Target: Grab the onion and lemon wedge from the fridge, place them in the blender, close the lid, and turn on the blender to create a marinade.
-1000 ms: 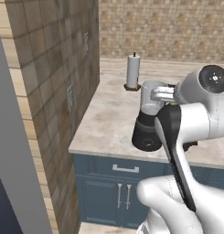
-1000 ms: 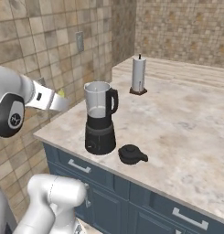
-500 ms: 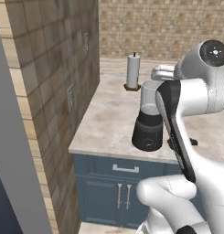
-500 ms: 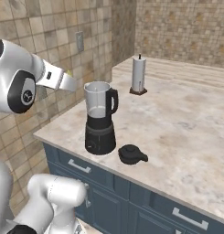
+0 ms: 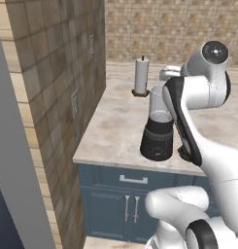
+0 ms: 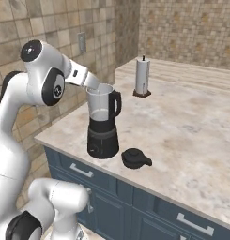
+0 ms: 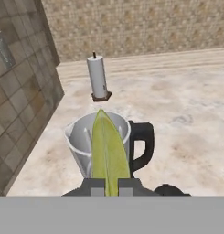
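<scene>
Yellow-green lemon wedge sits clenched in the tool just above the open mouth of the blender on the bench, so the drop-in step is under way, and next comes letting go squarely over the jar.

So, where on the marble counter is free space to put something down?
The counter is bare right of the clear blender jar and the black domed lid, up to the white paper roll. It is crowded around the blender's black base.
</scene>
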You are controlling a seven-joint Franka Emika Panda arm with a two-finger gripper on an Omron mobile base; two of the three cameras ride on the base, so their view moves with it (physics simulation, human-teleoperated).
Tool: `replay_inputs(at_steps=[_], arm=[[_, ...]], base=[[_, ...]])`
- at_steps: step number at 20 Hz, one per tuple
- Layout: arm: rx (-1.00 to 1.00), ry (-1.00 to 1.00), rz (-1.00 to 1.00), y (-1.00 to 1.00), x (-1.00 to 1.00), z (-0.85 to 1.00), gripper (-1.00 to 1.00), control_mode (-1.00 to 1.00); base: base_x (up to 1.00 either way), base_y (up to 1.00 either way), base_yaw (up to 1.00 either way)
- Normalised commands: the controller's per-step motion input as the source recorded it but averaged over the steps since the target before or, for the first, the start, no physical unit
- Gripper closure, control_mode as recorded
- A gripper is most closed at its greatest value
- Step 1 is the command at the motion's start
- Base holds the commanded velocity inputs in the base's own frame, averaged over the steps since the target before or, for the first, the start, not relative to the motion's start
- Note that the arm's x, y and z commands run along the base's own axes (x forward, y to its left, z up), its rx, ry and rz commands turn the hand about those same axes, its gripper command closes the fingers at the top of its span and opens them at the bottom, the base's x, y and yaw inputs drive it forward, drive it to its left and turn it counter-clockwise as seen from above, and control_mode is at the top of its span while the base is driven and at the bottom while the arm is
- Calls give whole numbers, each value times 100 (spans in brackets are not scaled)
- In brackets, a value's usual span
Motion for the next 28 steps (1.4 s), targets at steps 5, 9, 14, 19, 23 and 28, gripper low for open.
replay_inputs(at_steps=[5,9,14,19,23,28], arm=[[2,0,0,-10,55,-44,100,-100],[1,0,0,-1,48,-37,100,-100],[0,0,4,5,42,-12,100,-100],[0,0,5,10,45,-10,100,-100],[0,6,4,12,32,-14,100,-100],[0,14,0,1,11,-21,100,-100]], base=[[0,0,0],[0,0,0],[0,0,0],[0,0,0],[0,0,0],[0,0,0]])
